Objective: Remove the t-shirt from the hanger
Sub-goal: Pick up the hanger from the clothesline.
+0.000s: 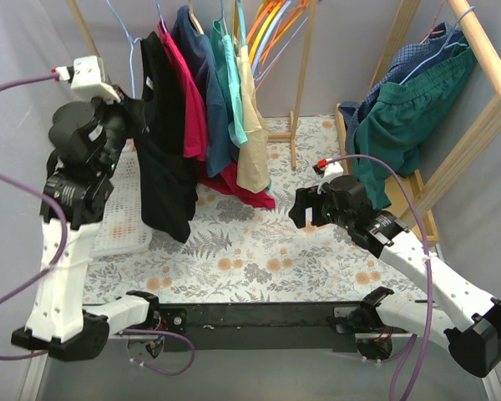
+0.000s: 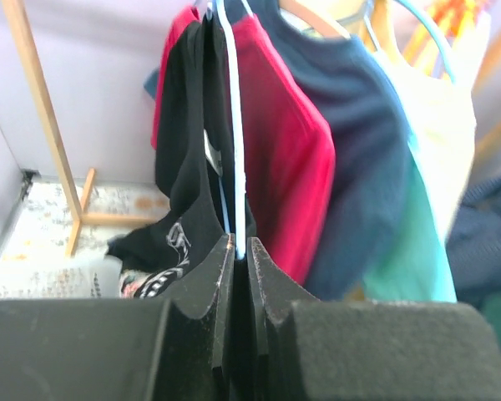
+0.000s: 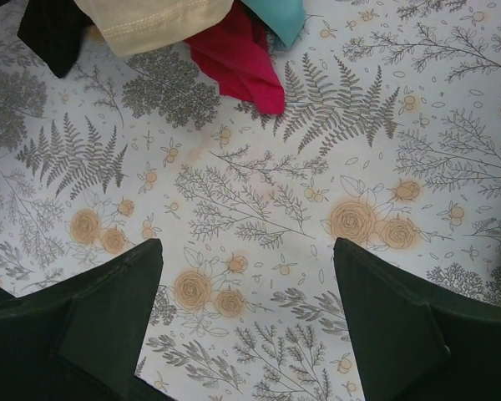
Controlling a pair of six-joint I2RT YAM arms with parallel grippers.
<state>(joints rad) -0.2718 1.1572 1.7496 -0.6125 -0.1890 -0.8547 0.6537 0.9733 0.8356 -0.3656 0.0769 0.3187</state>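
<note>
Removal looks barely begun: left gripper (image 2: pixel 240 247) is clamped on the pale-blue hanger, which holds the black t-shirt (image 1: pixel 163 167) at ten o'clock. Right gripper (image 3: pixel 246 251) gapes empty over the floral cloth (image 3: pixel 359 125), toward four o'clock. The next move probably calls for peeling a shoulder off the wire.

Finding: robot test cell, not a home. Grey partition walls (image 1: pixel 17 33), wooden garment racks (image 1: pixel 302 83), my arms (image 1: pixel 63 276) bolted along the floral-clothed table's (image 1: pixel 259 251) near edge.
</note>
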